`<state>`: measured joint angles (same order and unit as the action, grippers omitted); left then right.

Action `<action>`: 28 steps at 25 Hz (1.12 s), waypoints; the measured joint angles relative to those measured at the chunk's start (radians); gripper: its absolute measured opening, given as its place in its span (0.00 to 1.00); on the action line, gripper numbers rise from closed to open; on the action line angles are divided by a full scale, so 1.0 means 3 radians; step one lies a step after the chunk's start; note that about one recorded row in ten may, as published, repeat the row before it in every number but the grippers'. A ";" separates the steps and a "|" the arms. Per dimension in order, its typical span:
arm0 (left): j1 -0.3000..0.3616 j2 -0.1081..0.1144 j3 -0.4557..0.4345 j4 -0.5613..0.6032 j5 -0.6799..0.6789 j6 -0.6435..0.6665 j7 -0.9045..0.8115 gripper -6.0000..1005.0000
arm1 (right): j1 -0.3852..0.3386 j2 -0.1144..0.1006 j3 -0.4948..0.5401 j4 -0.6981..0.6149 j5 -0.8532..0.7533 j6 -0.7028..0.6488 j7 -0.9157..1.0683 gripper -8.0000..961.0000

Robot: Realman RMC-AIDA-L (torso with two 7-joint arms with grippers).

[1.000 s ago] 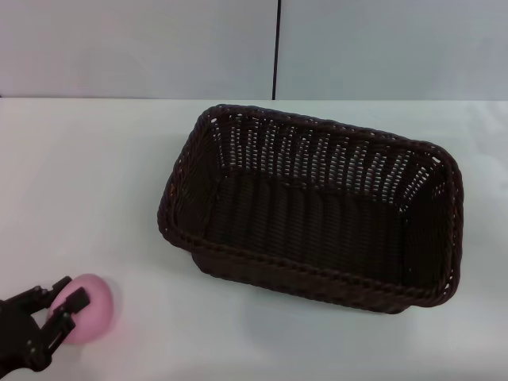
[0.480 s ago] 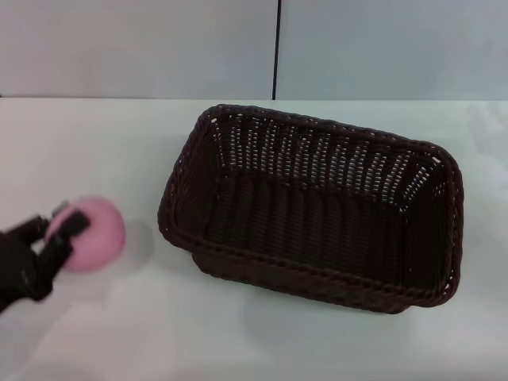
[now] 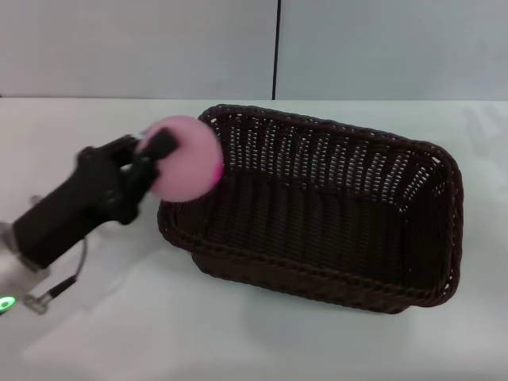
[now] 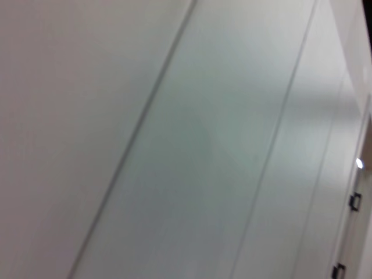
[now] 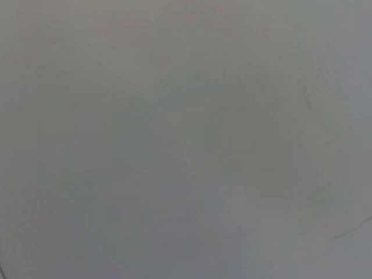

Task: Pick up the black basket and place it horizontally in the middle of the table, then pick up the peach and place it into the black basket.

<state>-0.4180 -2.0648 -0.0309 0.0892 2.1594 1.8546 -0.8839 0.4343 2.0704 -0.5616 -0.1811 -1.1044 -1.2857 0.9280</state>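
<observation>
The black basket (image 3: 317,210) lies lengthwise across the middle of the white table (image 3: 95,143), its open top up and its inside empty. My left gripper (image 3: 163,155) is shut on the pink peach (image 3: 186,159) and holds it in the air over the basket's left rim. The left arm reaches in from the lower left. The right gripper is out of the head view. The left wrist view shows only a wall and the right wrist view only a plain grey surface.
A light wall with a dark vertical seam (image 3: 277,48) rises behind the table's far edge. Bare white tabletop lies left of and in front of the basket.
My left gripper has lifted the peach off the table at the front left and carried it up and to the right, to above the basket's left rim. The basket has not moved.
</observation>
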 joint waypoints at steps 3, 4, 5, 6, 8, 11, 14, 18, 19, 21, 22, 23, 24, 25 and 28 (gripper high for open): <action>-0.0093 -0.0005 0.0107 -0.0059 0.0001 -0.0205 0.0006 0.09 | -0.0003 -0.0001 -0.0006 0.0001 0.0000 0.0001 0.0000 0.44; -0.0115 -0.0005 0.0146 -0.0071 0.0002 -0.0279 0.0008 0.09 | -0.0007 0.0001 -0.0009 0.0001 -0.0002 0.0001 0.0000 0.44; -0.0124 -0.0006 0.0171 -0.0077 0.0002 -0.0332 0.0009 0.09 | -0.0007 0.0001 -0.0009 0.0001 -0.0002 0.0001 0.0000 0.44; -0.0131 -0.0007 0.0195 -0.0080 0.0002 -0.0374 0.0009 0.09 | -0.0008 0.0002 -0.0010 0.0001 -0.0002 0.0001 0.0000 0.44; -0.0133 -0.0009 0.0219 -0.0086 0.0003 -0.0415 0.0010 0.10 | -0.0011 0.0004 -0.0011 0.0001 -0.0003 0.0001 0.0000 0.44; -0.0118 -0.0008 0.0230 -0.0113 0.0001 -0.0434 0.0010 0.10 | -0.0014 0.0005 -0.0028 0.0007 -0.0004 0.0001 0.0000 0.44; -0.0096 -0.0006 0.0216 -0.0140 -0.0009 -0.0424 0.0001 0.22 | -0.0013 0.0006 -0.0035 0.0018 -0.0005 0.0004 0.0000 0.44; -0.0035 -0.0003 0.0165 -0.0140 -0.0033 -0.0275 0.0003 0.40 | -0.0010 0.0006 -0.0024 0.0027 0.0005 0.0005 0.0000 0.44; -0.0035 -0.0003 0.0165 -0.0140 -0.0033 -0.0275 0.0003 0.44 | -0.0024 0.0006 -0.0003 0.0026 0.0021 -0.0001 0.0000 0.44; 0.0022 0.0002 0.0049 -0.0134 -0.0038 -0.0107 0.0009 0.52 | -0.0034 0.0007 0.0016 0.0022 0.0027 -0.0009 0.0000 0.44; 0.0060 0.0007 -0.0043 -0.0116 -0.0039 0.0029 0.0019 0.55 | -0.0060 0.0010 0.0101 0.0010 0.0032 -0.0030 0.0000 0.44; 0.0060 0.0007 -0.0043 -0.0116 -0.0039 0.0029 0.0019 0.58 | -0.0060 0.0010 0.0101 0.0010 0.0032 -0.0030 0.0000 0.44; 0.0085 0.0010 -0.0102 -0.0106 -0.0042 0.0101 0.0035 0.61 | -0.0094 0.0010 0.0221 -0.0005 0.0032 -0.0046 0.0000 0.44; 0.0139 0.0015 -0.0239 -0.0099 -0.0045 0.0202 0.0077 0.64 | -0.0094 0.0010 0.0221 -0.0005 0.0032 -0.0046 0.0000 0.44; 0.0236 0.0019 -0.0469 -0.0102 -0.0048 0.0293 0.0154 0.68 | -0.0170 0.0011 0.0416 -0.0042 0.0034 -0.0093 0.0000 0.44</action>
<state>-0.3473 -2.0592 -0.1715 0.0585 2.1450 1.9424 -0.8376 0.3832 2.0737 -0.4368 -0.1937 -1.0943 -1.3135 0.9281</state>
